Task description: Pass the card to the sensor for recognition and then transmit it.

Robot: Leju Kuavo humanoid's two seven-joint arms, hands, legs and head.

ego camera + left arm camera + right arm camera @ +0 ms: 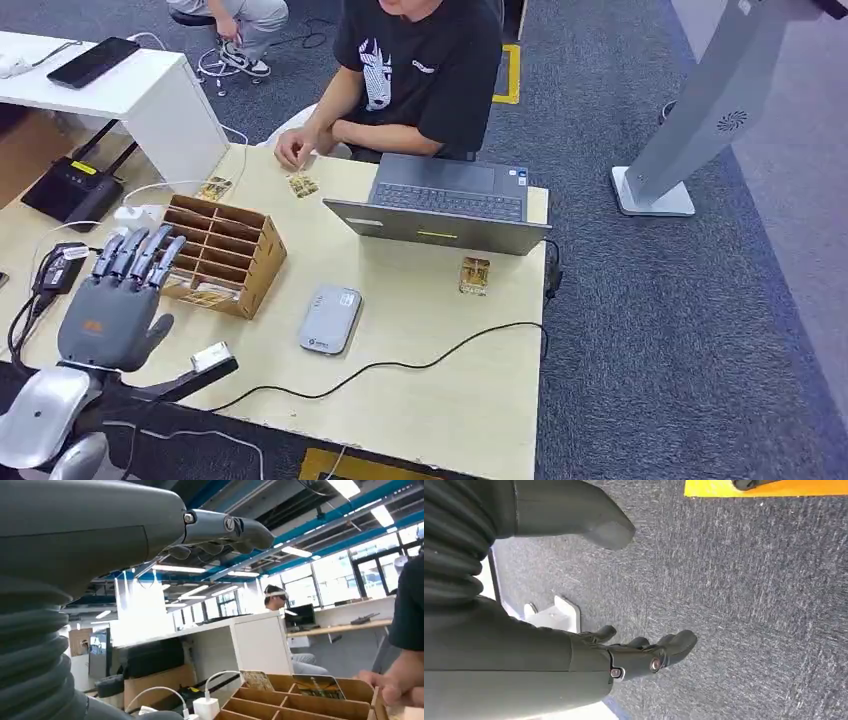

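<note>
Our left hand (118, 300) hangs over the surface (440, 400), just beside the near corner of the wooden box (222, 255). Its fingers (140, 255) are spread wide and hold nothing.

We think the step now is to reach into the box and pick up a card (205, 297). One card lies in the near row of the box, right by our fingers. We should go down slowly and pinch just that card by its edge, so the box does not slide or tip.

Past the box on the far side from our hand sits the grey sensor (330, 319). The card should go flat on top of it.

Our right hand (644, 655) hangs over the carpet, fingers loose and holding nothing.
</note>
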